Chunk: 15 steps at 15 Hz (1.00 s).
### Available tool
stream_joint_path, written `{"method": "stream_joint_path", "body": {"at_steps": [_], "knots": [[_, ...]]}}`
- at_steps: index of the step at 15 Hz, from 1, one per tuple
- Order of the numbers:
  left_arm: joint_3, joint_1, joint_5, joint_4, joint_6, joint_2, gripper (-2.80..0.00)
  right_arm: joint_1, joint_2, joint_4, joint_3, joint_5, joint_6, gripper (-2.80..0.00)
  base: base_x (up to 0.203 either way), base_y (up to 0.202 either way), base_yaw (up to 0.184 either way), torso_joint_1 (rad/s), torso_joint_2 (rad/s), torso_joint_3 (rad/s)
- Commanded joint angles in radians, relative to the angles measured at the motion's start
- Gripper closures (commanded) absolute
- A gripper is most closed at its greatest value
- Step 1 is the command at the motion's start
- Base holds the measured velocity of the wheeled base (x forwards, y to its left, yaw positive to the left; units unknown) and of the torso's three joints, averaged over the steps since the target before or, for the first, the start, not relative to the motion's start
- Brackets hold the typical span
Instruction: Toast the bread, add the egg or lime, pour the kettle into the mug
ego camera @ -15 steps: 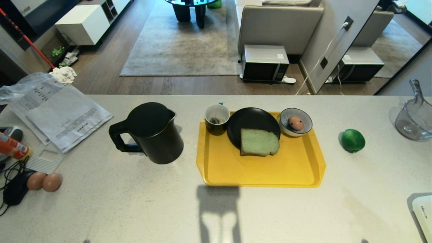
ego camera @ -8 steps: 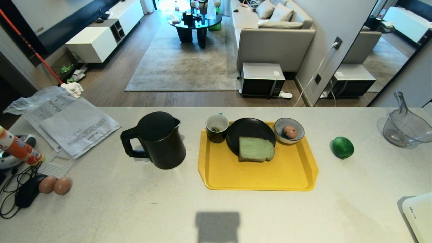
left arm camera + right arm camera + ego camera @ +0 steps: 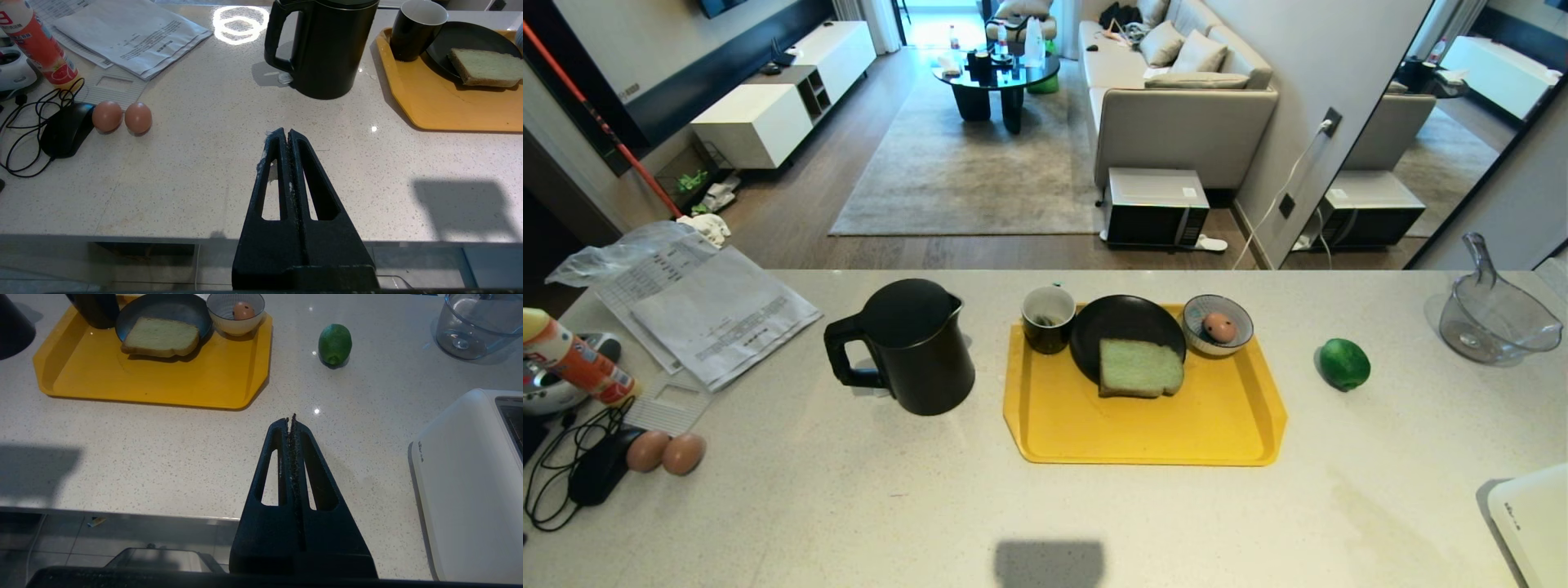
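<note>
**Both grippers clenched and empty at the counter's near edge**

Left gripper (image 3: 284,132) of mine hangs over the near edge of the counter (image 3: 849,506), jaws pressed together on nothing; my right gripper (image 3: 291,418) sits the same way further right, also clamped and holding nothing. Neither arm shows in the head view.

On the counter, the white toaster (image 3: 1531,523) sits at the near right corner. The yellow tray (image 3: 1143,433) lies in the middle. Just left of it stands the kettle (image 3: 915,347), upright, handle pointing left. On the tray's far side sits a black plate (image 3: 1127,322), with the bread (image 3: 1139,367) lying half on it and half over its near rim. The mug (image 3: 1048,318) stands upright at the tray's far left corner. A striped bowl (image 3: 1217,327) at the far right corner holds the egg (image 3: 1218,327). The lime (image 3: 1344,364) rests on the counter right of the tray, apart from it.
</note>
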Motion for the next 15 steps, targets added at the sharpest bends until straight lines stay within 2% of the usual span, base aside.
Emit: {"method": "stream_joint_path", "body": {"at_steps": [1,15], "knots": [[0.017,0.001,0.000,-0.001,-0.001,-0.002,0.00,0.000,0.000,0.000,0.001,-0.001,0.000,0.00,0.000,0.000,0.000,0.000,0.00,0.000],[0.017,0.001,0.000,-0.001,-0.001,-0.002,0.00,0.000,0.001,0.000,0.002,-0.005,0.003,0.00,0.000,0.000,0.000,-0.110,0.22,0.113]]}}
